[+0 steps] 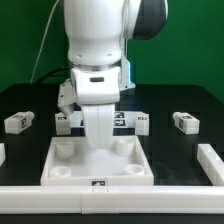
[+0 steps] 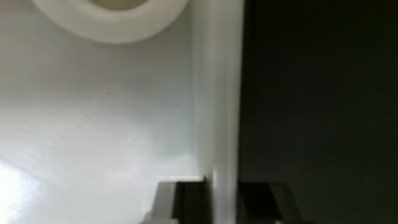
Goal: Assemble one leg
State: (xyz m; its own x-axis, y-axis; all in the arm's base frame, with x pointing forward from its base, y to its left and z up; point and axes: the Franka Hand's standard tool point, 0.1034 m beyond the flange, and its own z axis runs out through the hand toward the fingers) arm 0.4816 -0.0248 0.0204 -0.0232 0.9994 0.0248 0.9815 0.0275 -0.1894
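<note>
We find the task barely begun: none of the four legs, small chunky white plastic posts each bearing a black-and-white tag, is seated in a socket. Reading from the exterior view's left, the far-left leg (image 1: pixel 15 122) lies on the black table (image 1: pixel 27 146), and the second leg (image 1: pixel 65 122) lies just beside the arm, both behind the large flat white square tray (image 1: pixel 75 178). The gripper (image 2: pixel 222 205) is down at the tray. In the wrist view its dark fingertips (image 2: pixel 185 203) appear to stand either side of the tray's wall, near a round corner socket (image 2: pixel 107 15), but we cannot tell whether they pinch it. The third leg (image 1: pixel 140 122) and the far-right leg (image 1: pixel 185 122) lie further along, held by nothing. Picking up, placing and fixing a leg all remain.
</note>
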